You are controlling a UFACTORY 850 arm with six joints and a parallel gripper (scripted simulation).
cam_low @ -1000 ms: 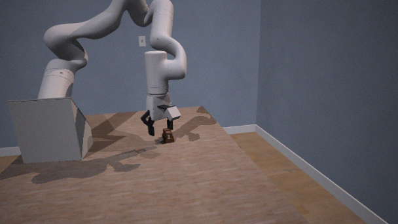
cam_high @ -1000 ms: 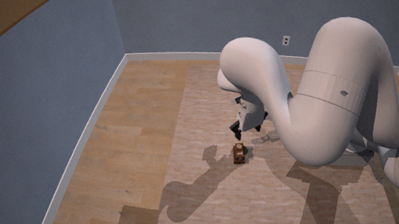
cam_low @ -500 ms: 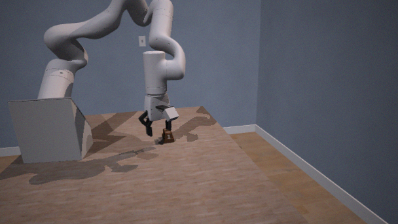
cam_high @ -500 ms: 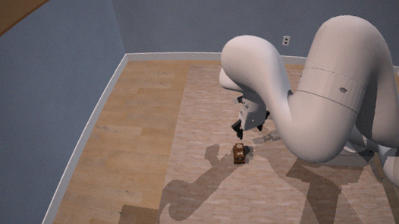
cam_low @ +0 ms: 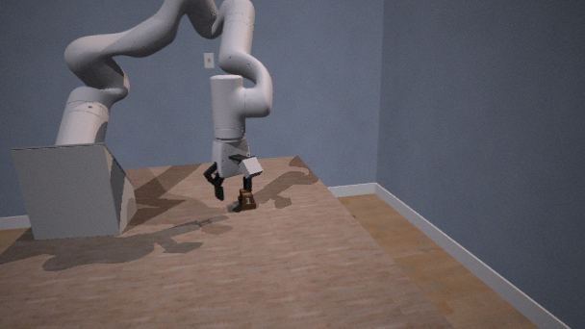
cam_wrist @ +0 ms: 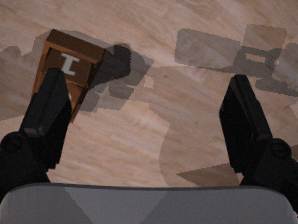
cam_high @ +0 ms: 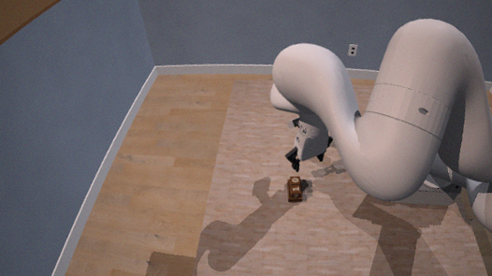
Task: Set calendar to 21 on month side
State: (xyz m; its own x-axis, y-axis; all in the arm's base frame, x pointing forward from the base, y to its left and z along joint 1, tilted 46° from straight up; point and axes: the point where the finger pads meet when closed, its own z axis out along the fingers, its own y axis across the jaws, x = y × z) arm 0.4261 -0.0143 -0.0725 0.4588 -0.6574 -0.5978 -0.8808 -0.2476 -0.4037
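Observation:
The small brown wooden calendar (cam_high: 295, 189) stands on the light wood table top. It also shows in the exterior view (cam_low: 247, 200), where the end face of a cube reads 1. In the wrist view the calendar (cam_wrist: 67, 70) sits at the upper left, with a 1 on its visible face, and the left finger partly covers it. I cannot read the other digits or the month side. My gripper (cam_high: 307, 159) (cam_low: 233, 191) (cam_wrist: 147, 90) is open and empty. It hangs a little above the table, with the calendar off to one side under one finger, not between the fingers.
The robot's grey base block (cam_low: 72, 192) stands at the table's left rear. The table's right edge (cam_low: 385, 250) drops to the lower wooden floor. The arm's thick white links (cam_high: 404, 114) hide part of the table in the top view.

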